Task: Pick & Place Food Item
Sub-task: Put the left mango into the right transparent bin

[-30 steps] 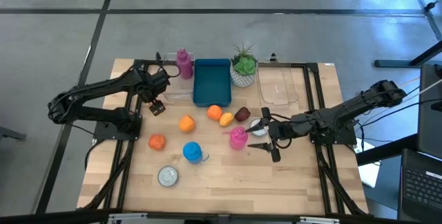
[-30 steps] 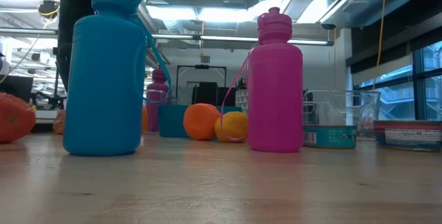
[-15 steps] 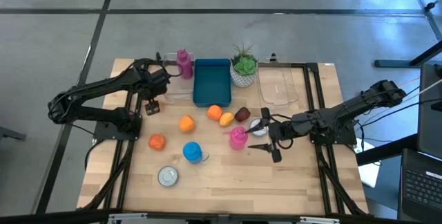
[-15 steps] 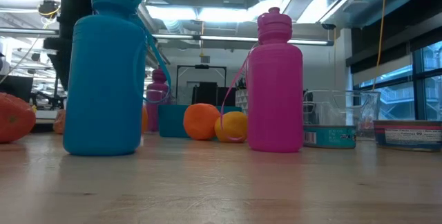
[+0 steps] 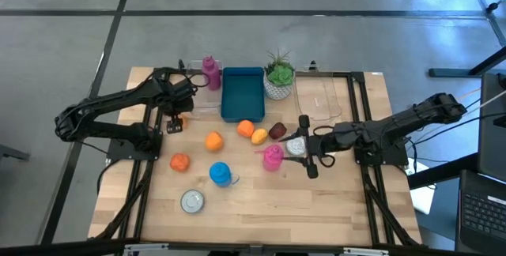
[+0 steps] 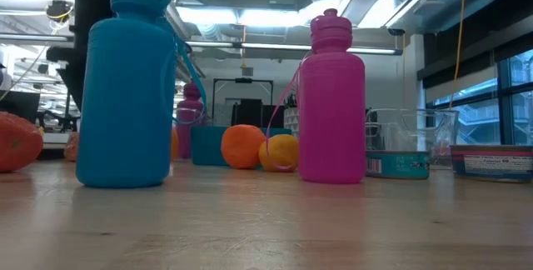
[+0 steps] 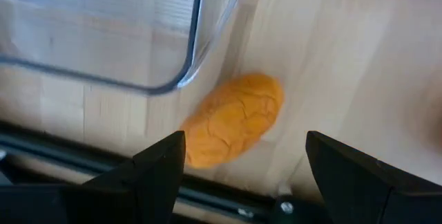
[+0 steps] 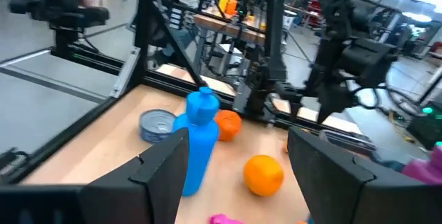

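Orange oval bread roll (image 5: 175, 124) on wooden bench (image 5: 261, 201), under left end effector (image 5: 175, 118); right end effector (image 5: 305, 147) beside pink plastic bottle (image 5: 273, 157). Left wrist view: fingers wide, empty, roll (image 7: 233, 119) between them, beside clear plastic tray (image 7: 103, 30). Right wrist view: fingers wide, empty.

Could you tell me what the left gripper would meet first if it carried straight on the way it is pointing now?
Most likely the orange bread roll, which lies on the table between the open fingers of the left gripper, beside a clear tray's corner. How far off it lies is unclear.
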`<action>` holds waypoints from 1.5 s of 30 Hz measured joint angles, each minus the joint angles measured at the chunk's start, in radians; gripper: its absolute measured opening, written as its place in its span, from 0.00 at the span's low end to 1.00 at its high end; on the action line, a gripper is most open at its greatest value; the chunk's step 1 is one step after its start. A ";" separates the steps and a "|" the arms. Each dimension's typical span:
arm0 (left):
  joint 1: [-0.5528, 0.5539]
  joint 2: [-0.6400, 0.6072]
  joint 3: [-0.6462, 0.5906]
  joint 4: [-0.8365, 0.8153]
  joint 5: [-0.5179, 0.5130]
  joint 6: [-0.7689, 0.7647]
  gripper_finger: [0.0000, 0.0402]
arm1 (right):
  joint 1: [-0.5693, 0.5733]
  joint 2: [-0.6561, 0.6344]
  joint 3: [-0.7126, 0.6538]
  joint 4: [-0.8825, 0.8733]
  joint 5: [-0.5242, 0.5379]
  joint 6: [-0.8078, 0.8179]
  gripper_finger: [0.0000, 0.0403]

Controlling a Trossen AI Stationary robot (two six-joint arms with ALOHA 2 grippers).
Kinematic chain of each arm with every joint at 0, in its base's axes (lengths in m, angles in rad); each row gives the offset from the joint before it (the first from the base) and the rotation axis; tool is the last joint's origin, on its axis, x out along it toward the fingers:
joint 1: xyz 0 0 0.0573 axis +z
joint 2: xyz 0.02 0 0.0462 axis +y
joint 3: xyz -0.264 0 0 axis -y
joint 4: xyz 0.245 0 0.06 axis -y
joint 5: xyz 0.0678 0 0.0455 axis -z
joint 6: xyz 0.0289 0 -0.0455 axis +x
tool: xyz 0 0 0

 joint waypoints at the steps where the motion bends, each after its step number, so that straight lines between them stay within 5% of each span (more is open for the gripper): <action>1: 0.000 0.000 -0.010 0.010 -0.008 0.010 0.73 | -0.008 0.000 0.000 -0.003 0.000 -0.010 0.60; 10: 0.000 0.000 -0.101 0.058 -0.018 0.031 0.73 | -0.088 0.000 0.000 -0.010 -0.005 -0.074 0.60; 22: 0.000 0.002 -0.167 0.180 -0.049 0.064 0.73 | -0.208 0.000 0.000 -0.010 -0.170 -0.099 0.60; 45: 0.000 0.193 -0.171 0.183 -0.051 0.053 0.73 | -0.223 -0.001 0.000 -0.018 -0.210 -0.086 0.60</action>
